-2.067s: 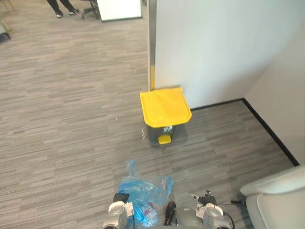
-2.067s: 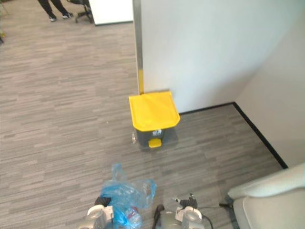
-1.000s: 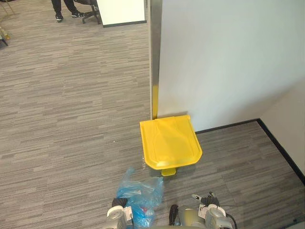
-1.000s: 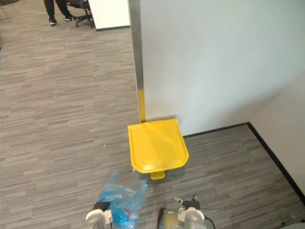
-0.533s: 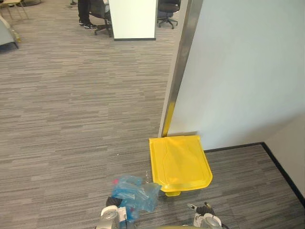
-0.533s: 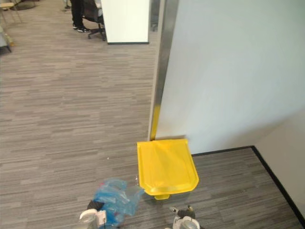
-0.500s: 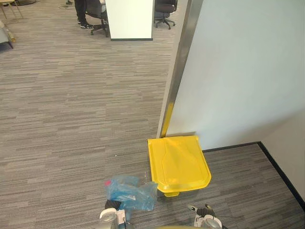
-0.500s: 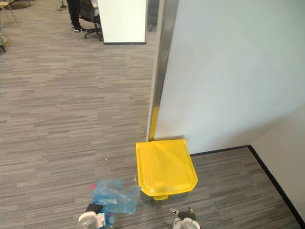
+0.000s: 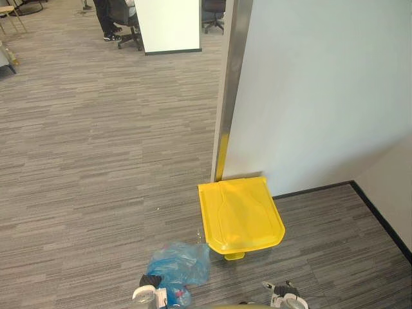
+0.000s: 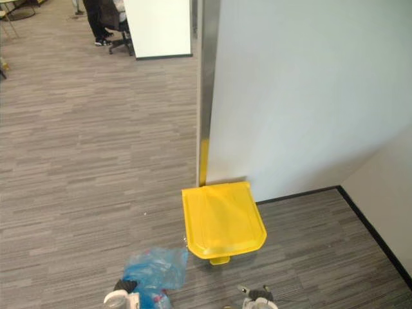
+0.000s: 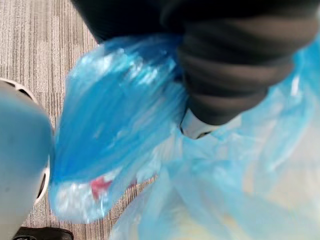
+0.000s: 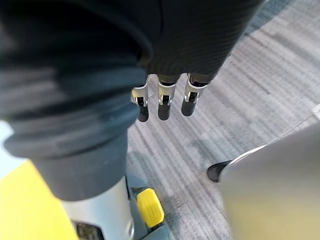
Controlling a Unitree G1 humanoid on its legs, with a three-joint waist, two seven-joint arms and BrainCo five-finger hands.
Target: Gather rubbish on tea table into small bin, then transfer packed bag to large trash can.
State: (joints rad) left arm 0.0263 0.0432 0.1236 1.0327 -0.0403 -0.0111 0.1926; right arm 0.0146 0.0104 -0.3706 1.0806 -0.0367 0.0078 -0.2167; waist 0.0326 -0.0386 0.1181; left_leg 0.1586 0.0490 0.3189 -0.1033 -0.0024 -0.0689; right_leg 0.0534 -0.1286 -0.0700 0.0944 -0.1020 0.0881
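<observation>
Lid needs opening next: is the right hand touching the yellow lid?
Apart. The left eye view shows bare floor between the right hand and the yellow lid. Its straight fingers hang over floor.

Right hand [image 12: 176,59] dark ribbed cover, silver fingers [image 12: 191,98]

Blue see-through bag [image 9: 179,265], crumpled and bunched, down at the bottom edge left of centre, a red scrap [image 11: 100,186] showing inside. Just up and right, the trash can [image 9: 239,214] stands upright against the wall, yellow lid [image 10: 222,219] shut, yellow pedal [image 9: 234,256] at its front.
</observation>
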